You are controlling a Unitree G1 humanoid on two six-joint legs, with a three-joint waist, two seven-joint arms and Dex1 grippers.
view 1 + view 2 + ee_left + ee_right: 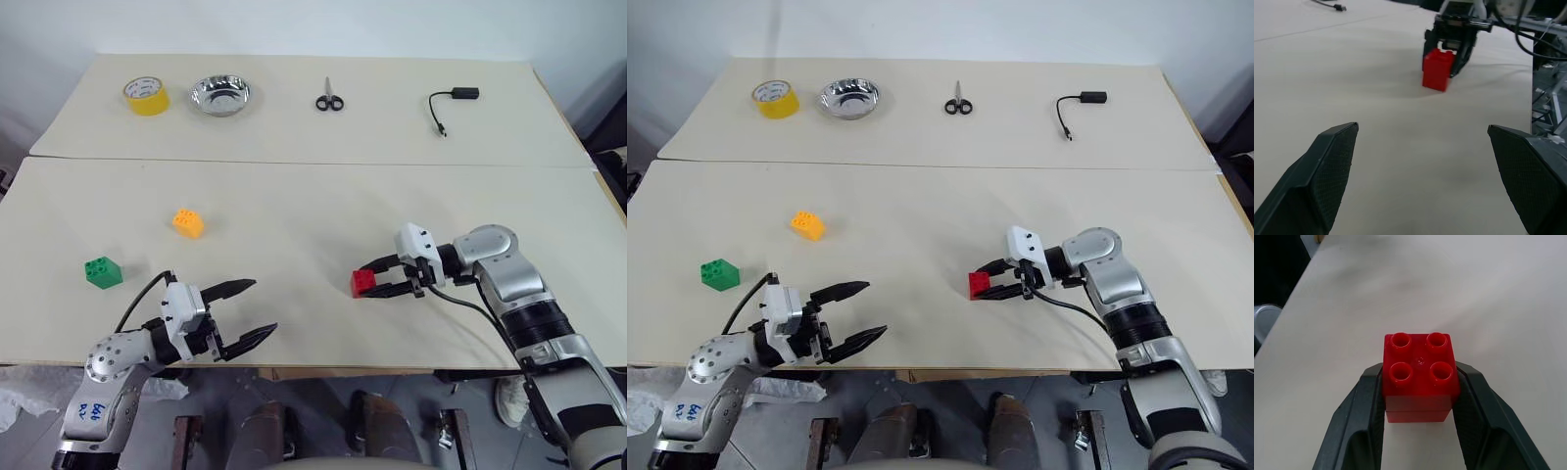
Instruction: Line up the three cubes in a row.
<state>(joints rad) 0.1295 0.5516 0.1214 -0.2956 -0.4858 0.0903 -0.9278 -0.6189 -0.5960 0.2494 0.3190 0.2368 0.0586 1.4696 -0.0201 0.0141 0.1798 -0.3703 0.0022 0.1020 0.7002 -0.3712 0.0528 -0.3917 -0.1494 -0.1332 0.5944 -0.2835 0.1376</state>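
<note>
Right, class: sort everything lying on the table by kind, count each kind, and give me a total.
Toy-brick cubes: 3 (red cube, green cube, orange-yellow cube)
Tape roll: 1
Metal bowl: 1
Scissors: 1
Black cable adapter: 1
Total: 7

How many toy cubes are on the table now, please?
3. The red cube sits between the right hand's fingers; the orange-yellow cube and the green cube lie apart on the left.
</note>
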